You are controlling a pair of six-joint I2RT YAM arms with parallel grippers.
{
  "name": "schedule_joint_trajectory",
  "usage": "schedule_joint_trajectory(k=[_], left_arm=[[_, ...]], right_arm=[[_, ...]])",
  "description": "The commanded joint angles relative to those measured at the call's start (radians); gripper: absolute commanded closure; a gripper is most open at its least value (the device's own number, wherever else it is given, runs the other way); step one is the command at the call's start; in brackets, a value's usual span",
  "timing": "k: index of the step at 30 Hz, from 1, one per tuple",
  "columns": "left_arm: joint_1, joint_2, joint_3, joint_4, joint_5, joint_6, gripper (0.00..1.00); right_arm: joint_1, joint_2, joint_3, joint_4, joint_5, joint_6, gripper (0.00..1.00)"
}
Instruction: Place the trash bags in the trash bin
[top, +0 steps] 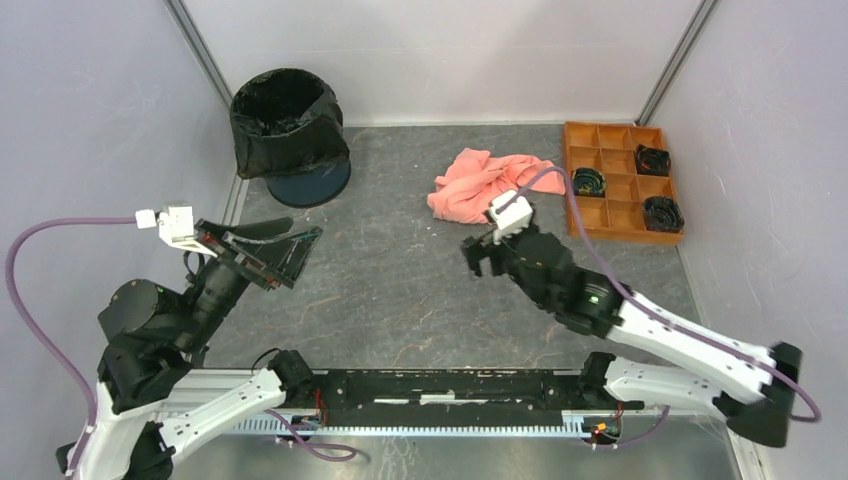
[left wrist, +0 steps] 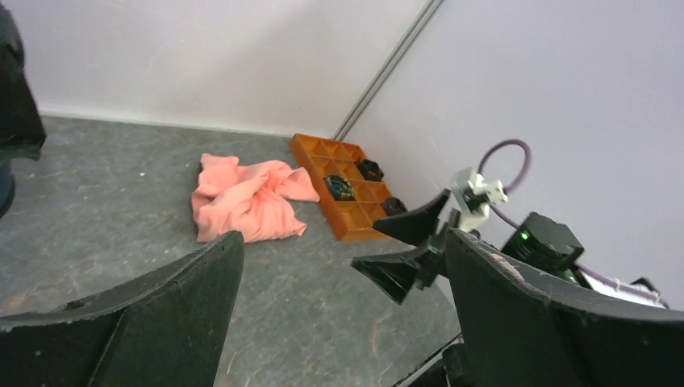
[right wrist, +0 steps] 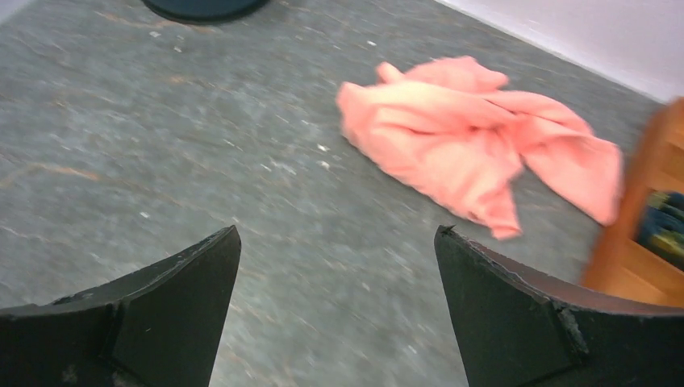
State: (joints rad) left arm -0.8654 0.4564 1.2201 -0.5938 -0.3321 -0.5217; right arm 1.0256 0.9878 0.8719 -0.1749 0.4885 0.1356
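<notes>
The trash bag [top: 283, 125] is thin, glossy, wrinkled black plastic. The trash bin [top: 312, 186] under it looks smooth and navy. The cloth [top: 478, 184] is soft and matt. The tray [top: 620, 237] is matt orange wood. The tabletop [top: 400, 290] is dull, mottled grey.

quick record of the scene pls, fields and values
trash bag: draped over trash bin rim, lining it
trash bin: upright, back left corner
left claw: open, empty
right claw: open, empty, near pink cloth
pink cloth: crumpled, left of orange tray
orange tray: back right, three black parts inside
</notes>
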Motion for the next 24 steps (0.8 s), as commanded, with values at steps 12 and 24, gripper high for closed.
schedule_joint_trajectory(k=[12,24], left_arm=[[0.002,0.175,0.034,0.237,-0.01,0.068,0.0],[0.002,0.177,0.032,0.238,-0.048,0.128,0.0]], right_arm=[[0.003,-0.303,0.394,-0.31,0.274,-0.215,0.02],[0.003,-0.309,0.34,-0.219,0.386,-0.256,0.02]])
